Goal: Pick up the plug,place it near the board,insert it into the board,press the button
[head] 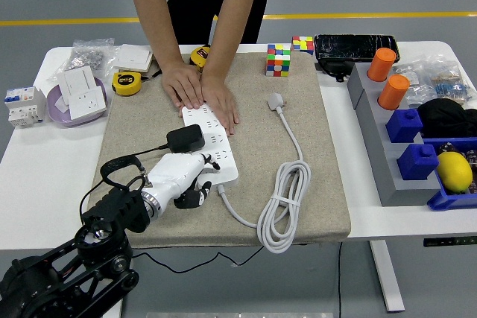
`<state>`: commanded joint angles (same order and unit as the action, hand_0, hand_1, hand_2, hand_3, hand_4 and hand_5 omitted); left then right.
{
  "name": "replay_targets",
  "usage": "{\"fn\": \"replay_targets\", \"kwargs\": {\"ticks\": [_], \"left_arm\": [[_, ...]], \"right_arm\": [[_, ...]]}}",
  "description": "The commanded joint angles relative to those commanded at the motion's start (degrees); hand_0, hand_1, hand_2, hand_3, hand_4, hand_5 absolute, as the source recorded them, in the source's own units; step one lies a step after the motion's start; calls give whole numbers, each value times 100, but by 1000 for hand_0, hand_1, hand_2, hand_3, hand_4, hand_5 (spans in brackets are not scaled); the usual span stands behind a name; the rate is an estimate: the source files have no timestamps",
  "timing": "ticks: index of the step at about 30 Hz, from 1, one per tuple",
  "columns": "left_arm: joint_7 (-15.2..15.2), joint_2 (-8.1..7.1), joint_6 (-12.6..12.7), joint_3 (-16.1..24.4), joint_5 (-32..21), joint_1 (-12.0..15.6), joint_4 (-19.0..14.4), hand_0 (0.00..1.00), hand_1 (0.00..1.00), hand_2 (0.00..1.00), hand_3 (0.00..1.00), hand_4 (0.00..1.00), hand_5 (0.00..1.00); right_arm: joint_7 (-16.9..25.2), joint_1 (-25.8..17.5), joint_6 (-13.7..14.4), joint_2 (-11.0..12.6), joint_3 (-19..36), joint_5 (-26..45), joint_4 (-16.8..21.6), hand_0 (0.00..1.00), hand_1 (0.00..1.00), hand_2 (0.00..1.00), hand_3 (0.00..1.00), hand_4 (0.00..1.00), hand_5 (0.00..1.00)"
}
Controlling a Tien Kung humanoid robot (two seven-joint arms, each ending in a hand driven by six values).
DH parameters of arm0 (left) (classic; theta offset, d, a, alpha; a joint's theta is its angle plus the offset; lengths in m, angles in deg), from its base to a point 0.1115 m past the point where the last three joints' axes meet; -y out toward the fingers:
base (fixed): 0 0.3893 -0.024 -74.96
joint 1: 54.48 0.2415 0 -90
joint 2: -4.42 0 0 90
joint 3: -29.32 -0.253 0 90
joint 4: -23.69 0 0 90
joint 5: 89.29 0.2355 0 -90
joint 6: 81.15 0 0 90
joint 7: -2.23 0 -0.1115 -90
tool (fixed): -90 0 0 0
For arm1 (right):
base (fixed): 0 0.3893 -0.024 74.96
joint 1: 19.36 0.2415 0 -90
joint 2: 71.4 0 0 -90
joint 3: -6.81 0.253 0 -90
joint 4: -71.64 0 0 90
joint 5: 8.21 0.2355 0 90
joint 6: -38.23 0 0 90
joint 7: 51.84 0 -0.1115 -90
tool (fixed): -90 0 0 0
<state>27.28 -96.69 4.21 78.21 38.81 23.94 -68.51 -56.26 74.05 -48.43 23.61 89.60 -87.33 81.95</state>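
Left hand (181, 178), white shell with dark fingertips, sits at the near end of the white power strip (212, 142). Fingers are curled down, tips touching the strip's near-left edge and the mat; nothing gripped that can be seen. Whether a tip is on the strip's button cannot be told. Right hand out of view.

Black plug (185, 138) sits on the strip's left side, just above the robot's hand; black cable runs off left. Full seating in the socket cannot be told.

Person's hands (200, 91) lie flat, palms down, side by side on the strip's far end.

Strip's white cord (284, 202) is bundled on the beige mat (320, 184), its white plug end (276, 101) loose, near the colour cube (279, 59).

Containers: purple bowl (55, 97) at left holds white wall sockets (82, 94). Blue bin (444, 197) at right holds a yellow lemon-like thing (454, 170). Grey rack (376, 128) carries two orange cylinders (387, 77) and two blue blocks (410, 143).
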Motion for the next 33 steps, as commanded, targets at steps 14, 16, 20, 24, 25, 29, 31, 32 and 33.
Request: {"fn": "replay_targets", "kwargs": {"ticks": [14, 16, 20, 24, 25, 29, 31, 32, 33], "left_arm": [[-2549, 436, 2212, 1571, -2095, 1105, -187, 708, 697, 549, 544, 900, 343], [-2982, 430, 2138, 1613, -2562, 1149, -184, 708, 697, 549, 544, 900, 343], [-3437, 349, 1905, 1753, -3531, 1264, -127, 894, 998, 948, 850, 968, 480], [-3235, 272, 1728, 1694, -4428, 1256, -16, 891, 994, 930, 845, 967, 483], [-3135, 262, 1679, 1667, -4328, 1244, 21, 891, 994, 930, 845, 967, 483], [-2784, 248, 1481, 1584, -3633, 1184, 132, 602, 679, 604, 836, 830, 283], [-2508, 236, 1211, 1534, -3156, 1135, 173, 602, 679, 604, 836, 830, 283], [-2429, 225, 1140, 1500, -2909, 1113, 187, 602, 679, 604, 836, 830, 283], [-2308, 210, 1020, 1455, -2685, 1075, 192, 602, 679, 604, 836, 830, 283]], "right_arm": [[-8, -35, -2, -29, 14, -14, 0, 796, 701, 711, 750, 998, 990], [-4, -35, 2, -28, 11, -8, 0, 796, 701, 711, 750, 998, 990], [-1, -32, 7, -23, -35, 23, 0, 795, 700, 711, 750, 998, 991], [-2, -38, 7, -24, -52, 26, 0, 795, 700, 710, 751, 998, 990], [-3, -41, 7, -24, -56, 27, 0, 795, 700, 710, 751, 998, 990], [-5, -43, 6, -24, -66, 26, 0, 796, 701, 711, 751, 998, 989], [-3, -39, 6, -21, -74, 29, 0, 796, 701, 711, 751, 998, 989], [-5, -37, 5, -21, -70, 25, 0, 796, 701, 711, 751, 998, 989], [-5, -38, 5, -20, -70, 26, 0, 796, 701, 711, 751, 998, 989]]}}
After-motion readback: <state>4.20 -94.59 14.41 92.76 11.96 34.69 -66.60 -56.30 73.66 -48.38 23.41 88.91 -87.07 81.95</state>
